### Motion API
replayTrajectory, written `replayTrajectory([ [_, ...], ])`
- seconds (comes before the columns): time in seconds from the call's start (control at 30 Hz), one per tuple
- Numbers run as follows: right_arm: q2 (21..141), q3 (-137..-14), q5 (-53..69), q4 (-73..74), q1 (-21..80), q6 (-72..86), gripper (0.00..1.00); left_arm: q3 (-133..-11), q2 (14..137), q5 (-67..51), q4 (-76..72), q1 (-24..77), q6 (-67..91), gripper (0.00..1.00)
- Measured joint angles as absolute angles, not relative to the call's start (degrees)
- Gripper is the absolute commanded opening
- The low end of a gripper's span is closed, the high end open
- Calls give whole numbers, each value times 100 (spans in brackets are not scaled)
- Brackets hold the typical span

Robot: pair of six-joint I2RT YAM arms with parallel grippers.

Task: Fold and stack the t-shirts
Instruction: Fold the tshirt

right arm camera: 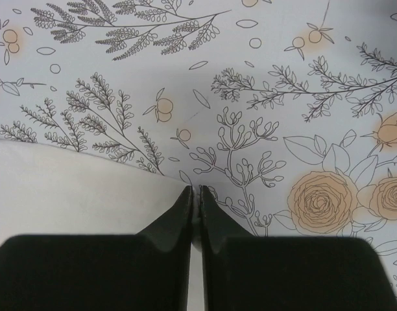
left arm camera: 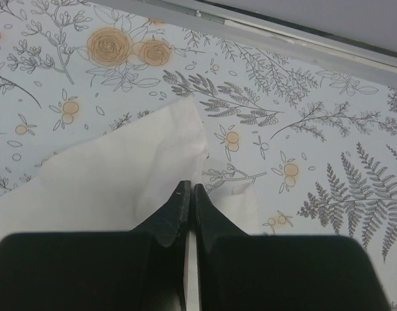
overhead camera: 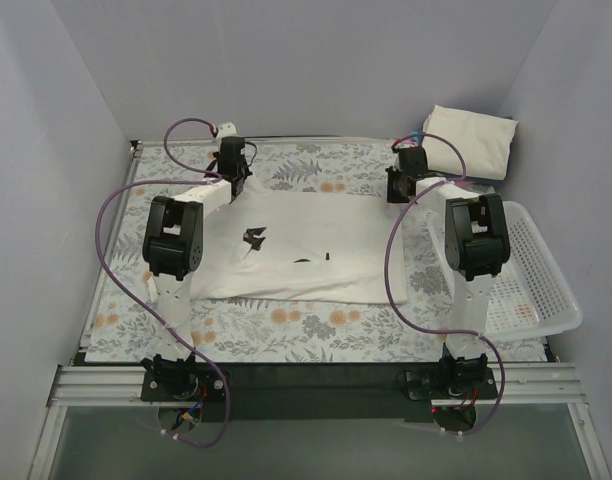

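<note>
Nearest you, a strip of flowered table (overhead camera: 286, 335) lies bare in front of the arm bases. Beyond it the shirt (overhead camera: 306, 245) is spread flat across the middle, white, with small dark marks on its upper face. On your right, a white basket (overhead camera: 546, 290) sits beside the right arm, apart from the shirt.

Your left gripper (left arm camera: 190, 189) is raised at the shirt's far left corner. Its jaws are pressed together with white cloth showing on both sides of the tips, so it is pinching that corner.

Your right gripper (right arm camera: 194, 191) is at the far right corner, jaws together. The shirt's edge runs right up to the tips, and it seems to be nipped between them, though the fingers hide the contact.

Farthest away, a folded shirt (overhead camera: 473, 140) rests in the far right corner.
</note>
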State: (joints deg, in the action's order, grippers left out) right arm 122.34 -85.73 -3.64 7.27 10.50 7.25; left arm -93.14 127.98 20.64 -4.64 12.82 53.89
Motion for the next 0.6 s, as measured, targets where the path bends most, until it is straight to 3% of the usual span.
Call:
replayTrajectory([
  [0.6, 10018, -6274, 16, 272, 1258, 738, 1, -6368, 10374, 2316, -1494, 1284, 6285, 0],
])
